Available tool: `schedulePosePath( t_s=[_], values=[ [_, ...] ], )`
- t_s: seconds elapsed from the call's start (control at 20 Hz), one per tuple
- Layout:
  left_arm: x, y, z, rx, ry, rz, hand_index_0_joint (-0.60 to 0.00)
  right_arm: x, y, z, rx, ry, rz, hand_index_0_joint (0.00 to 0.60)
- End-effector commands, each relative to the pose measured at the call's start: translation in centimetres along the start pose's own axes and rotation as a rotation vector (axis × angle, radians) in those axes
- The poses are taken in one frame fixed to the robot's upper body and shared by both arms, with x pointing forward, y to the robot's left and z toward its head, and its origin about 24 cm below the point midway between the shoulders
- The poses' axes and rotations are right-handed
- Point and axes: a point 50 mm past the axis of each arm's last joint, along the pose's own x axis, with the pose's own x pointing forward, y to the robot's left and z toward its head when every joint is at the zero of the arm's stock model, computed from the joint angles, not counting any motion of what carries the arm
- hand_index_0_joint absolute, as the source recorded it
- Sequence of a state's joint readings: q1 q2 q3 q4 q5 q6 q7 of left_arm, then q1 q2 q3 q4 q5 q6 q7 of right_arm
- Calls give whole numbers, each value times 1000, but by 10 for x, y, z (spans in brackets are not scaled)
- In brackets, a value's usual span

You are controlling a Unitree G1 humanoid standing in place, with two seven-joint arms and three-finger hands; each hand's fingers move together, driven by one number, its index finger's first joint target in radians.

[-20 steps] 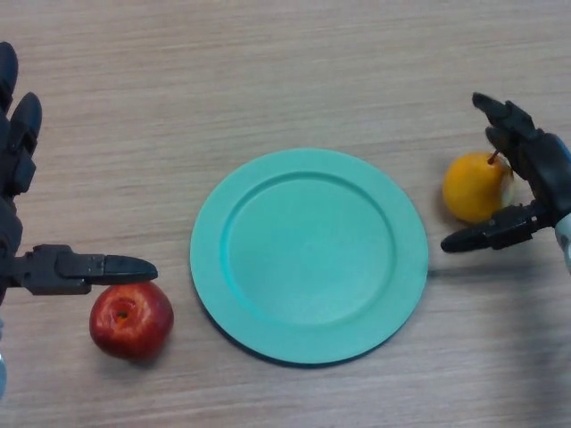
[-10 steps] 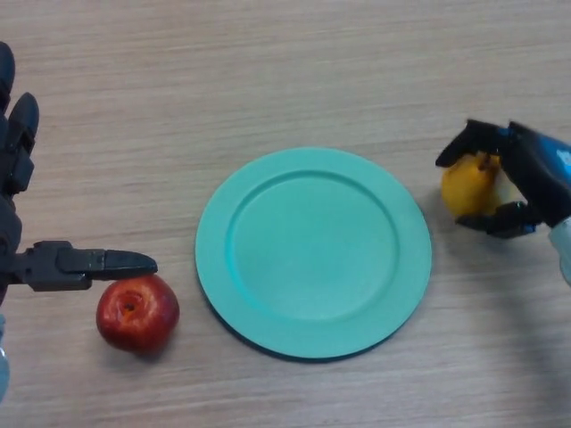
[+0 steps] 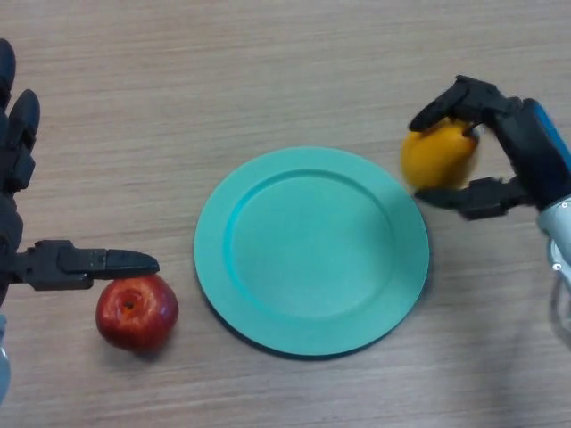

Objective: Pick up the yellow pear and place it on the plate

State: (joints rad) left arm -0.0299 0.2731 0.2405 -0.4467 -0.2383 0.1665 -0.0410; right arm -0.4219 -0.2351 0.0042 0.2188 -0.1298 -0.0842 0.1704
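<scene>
The yellow pear (image 3: pixel 437 156) is held in my right hand (image 3: pixel 500 147), whose fingers and thumb curl round it. It hangs just off the right rim of the teal plate (image 3: pixel 311 251), lifted above the table. The plate lies in the middle of the wooden table with nothing on it. My left hand (image 3: pixel 53 265) is open at the far left, its thumb stretched out just above a red apple.
A red apple (image 3: pixel 137 310) lies on the table left of the plate, under my left thumb. The table is bare wood all round.
My right hand closed round the pear, then lifted it and carried it left toward the plate's right rim. The left hand has stayed put.
</scene>
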Motion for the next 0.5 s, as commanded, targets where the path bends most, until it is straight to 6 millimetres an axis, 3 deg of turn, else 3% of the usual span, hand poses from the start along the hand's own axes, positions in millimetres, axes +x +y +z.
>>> schedulePosePath(
  t_s=[0.05, 0.15, 0.5],
  values=[
    [1, 7, 36, 31, -226, 12, 0, 2, -13, 38, 87, -165, -51, 600],
    [1, 7, 37, 28, -219, 8, 0, -3, 4, 38, 163, -134, -14, 600],
    [-2, 7, 38, 27, -213, 4, 0, -16, 51, 30, 168, -104, 72, 600]
  ],
)
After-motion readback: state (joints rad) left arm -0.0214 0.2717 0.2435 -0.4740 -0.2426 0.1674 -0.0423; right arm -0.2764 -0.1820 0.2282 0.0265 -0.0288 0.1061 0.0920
